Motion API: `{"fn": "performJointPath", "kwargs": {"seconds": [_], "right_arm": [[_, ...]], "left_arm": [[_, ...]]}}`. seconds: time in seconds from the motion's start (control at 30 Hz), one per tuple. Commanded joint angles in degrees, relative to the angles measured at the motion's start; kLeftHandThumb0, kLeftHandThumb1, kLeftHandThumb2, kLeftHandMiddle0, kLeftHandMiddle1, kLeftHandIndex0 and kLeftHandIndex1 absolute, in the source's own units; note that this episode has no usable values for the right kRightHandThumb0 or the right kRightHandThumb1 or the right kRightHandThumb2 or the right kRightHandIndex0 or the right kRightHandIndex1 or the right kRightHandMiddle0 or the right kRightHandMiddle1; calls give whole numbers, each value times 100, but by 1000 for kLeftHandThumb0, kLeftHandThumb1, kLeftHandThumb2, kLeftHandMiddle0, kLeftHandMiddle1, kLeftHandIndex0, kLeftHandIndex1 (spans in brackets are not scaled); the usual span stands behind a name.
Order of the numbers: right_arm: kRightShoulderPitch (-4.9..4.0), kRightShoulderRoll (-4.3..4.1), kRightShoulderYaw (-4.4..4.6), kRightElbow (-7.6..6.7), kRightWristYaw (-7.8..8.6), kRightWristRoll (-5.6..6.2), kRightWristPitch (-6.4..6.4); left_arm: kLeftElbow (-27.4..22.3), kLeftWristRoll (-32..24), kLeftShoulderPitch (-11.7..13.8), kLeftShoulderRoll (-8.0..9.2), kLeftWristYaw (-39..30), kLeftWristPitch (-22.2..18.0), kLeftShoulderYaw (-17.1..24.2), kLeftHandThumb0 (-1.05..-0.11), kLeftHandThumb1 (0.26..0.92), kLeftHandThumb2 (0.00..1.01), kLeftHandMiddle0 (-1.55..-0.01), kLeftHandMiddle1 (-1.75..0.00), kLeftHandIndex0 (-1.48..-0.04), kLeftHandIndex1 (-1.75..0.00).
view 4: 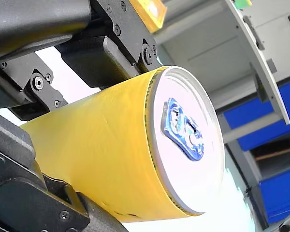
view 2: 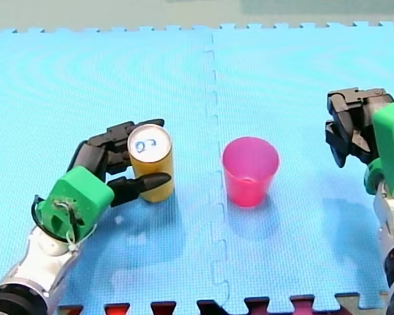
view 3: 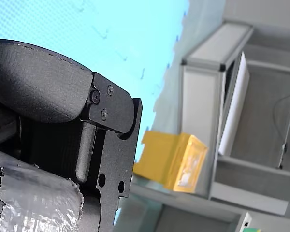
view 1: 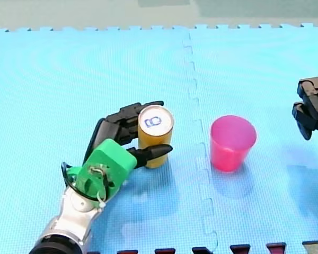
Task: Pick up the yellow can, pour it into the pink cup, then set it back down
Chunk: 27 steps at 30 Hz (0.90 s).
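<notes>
Head views: left hand [view 1: 119,138] is wrapped round the can [view 1: 155,138], with fingers behind it and the thumb across its front. The can is upright, near the cup [view 1: 232,143] and on the cup's left, the two apart. Can't tell if the can's base has left the mat [view 1: 53,79]. The cup is upright, mouth open upward. Right hand [view 2: 352,125] is at the right edge, well apart from the cup, and holds nothing.

First wrist view: a hand's black casing [view 3: 43,82] sits close up, nothing between its parts. Mat behind it, then a grey shelf [view 3: 203,125] with a yellow box [view 3: 171,162] beside it.

Second wrist view: this is the left hand, as the can is at its fingers [view 4: 101,58]. Black finger links press the can's side from two sides and contact looks firm. The lid faces the camera, with a blue tab [view 4: 183,128] on it. Can't tell if the opening is open.

Step in hand, as I judge it: the grasp is made, and I can't tell if the lift is begun. Next move calls for raising the can straight up, carrying it right until it is over the cup's mouth, then tipping the lid end toward the cup. The grip needs to hold through the tilt, and the can must stay above the rim so it doesn't knock the cup.
</notes>
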Motion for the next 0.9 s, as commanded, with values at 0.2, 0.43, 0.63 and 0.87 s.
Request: {"fn": "performJointPath", "kwargs": {"seconds": [0.2, 0.43, 0.63, 0.87], "right_arm": [[23, -32, 10, -36, -29, -11, 6], [52, -22, 11, -46, -29, -9, -12], [52, -17, 8, -21, -30, -10, -27], [43, -10, 10, 10, -25, -15, -38]], "left_arm": [[-7, 26, -18, 49, 60, -57, -7, -336, 761, 0, -1297, -117, -1206, -20], [-78, -114, 0, 22, -63, 131, 66, -336, 760, 0, -1310, -100, -1213, -12], [-605, -660, -100, -26, -517, 602, 361, -342, 764, 2, -1316, -84, -1209, -5], [-1377, -992, 16, -50, -755, 1452, 510, -356, 764, 0, -1335, -75, -1214, -4]]}}
